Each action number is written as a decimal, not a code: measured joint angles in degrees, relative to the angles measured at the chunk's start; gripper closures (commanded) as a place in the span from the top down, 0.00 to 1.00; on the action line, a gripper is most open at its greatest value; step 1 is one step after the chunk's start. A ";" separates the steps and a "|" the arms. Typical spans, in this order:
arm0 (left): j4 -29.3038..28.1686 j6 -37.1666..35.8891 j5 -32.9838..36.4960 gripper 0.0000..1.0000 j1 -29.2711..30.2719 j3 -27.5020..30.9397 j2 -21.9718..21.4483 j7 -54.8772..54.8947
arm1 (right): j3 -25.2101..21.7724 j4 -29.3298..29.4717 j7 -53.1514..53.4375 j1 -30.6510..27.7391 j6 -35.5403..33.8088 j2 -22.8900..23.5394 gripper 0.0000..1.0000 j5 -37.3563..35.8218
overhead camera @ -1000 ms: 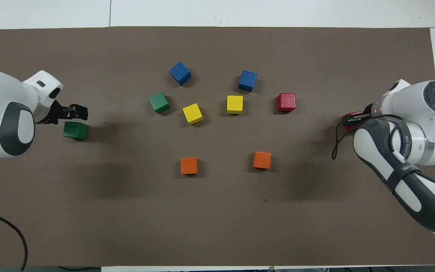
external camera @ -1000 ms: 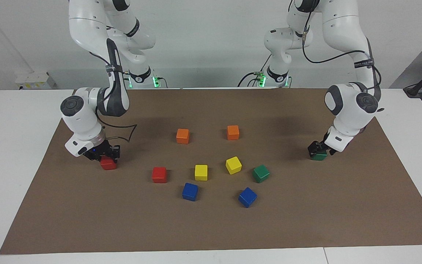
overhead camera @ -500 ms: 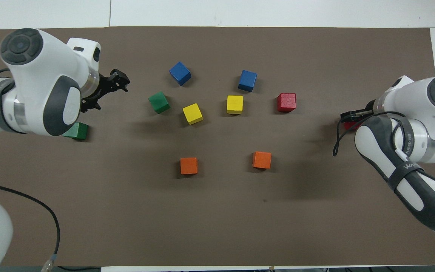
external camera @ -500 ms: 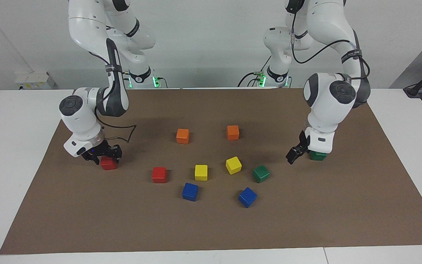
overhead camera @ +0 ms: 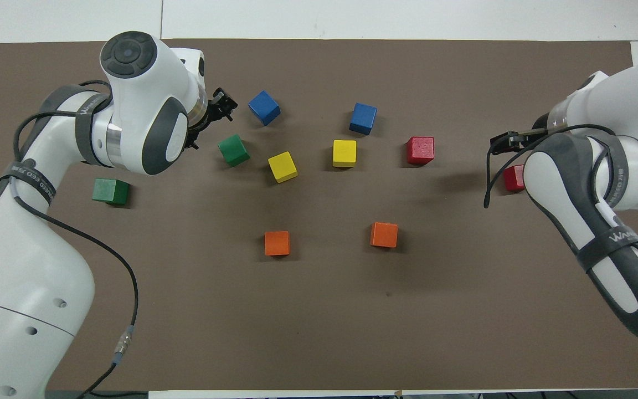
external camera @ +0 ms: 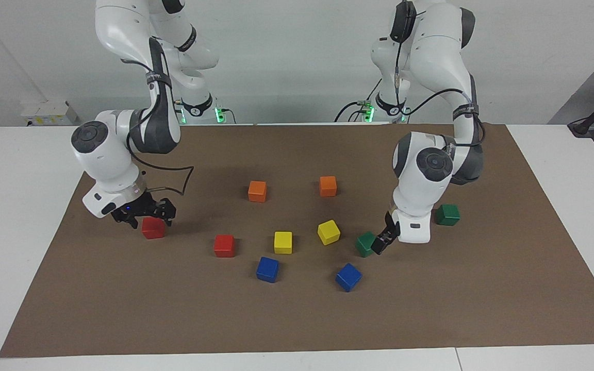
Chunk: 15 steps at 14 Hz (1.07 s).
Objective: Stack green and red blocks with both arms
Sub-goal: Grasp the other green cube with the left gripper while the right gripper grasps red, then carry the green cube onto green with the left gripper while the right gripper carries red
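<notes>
One green block (external camera: 447, 215) (overhead camera: 111, 191) lies alone on the brown mat toward the left arm's end. A second green block (external camera: 364, 244) (overhead camera: 233, 150) sits among the middle cubes. My left gripper (external camera: 380, 244) (overhead camera: 211, 123) hangs open right beside it, low over the mat and holding nothing. A red block (external camera: 153, 228) rests on the mat toward the right arm's end, half hidden by the arm in the overhead view (overhead camera: 513, 178). My right gripper (external camera: 145, 215) (overhead camera: 504, 143) is open just above it. Another red block (external camera: 224, 246) (overhead camera: 420, 150) stands free beside a yellow cube.
Two yellow cubes (external camera: 283, 242) (external camera: 328, 232) lie between the middle red and green blocks. Farther from the robots are two blue cubes (external camera: 267, 269) (external camera: 348, 277); nearer to them, two orange cubes (external camera: 257, 191) (external camera: 328, 186). The mat (external camera: 297, 319) covers a white table.
My left arm swung away from the outer green block to the green block in the middle. My right gripper opened off its red block and rose slightly.
</notes>
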 measured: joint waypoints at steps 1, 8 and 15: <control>0.15 0.61 0.88 1.00 -0.63 0.01 0.25 -0.03 | 0.04 1.62 2.59 1.57 -1.07 0.13 1.00 0.01; -6.64 6.22 4.85 1.00 -2.65 -0.19 0.25 4.54 | 0.16 7.05 12.57 10.29 -1.18 4.60 1.00 -0.01; -9.26 9.23 4.86 0.82 -2.81 -0.24 -0.34 5.00 | 0.18 6.39 16.28 12.38 6.01 9.28 1.00 0.02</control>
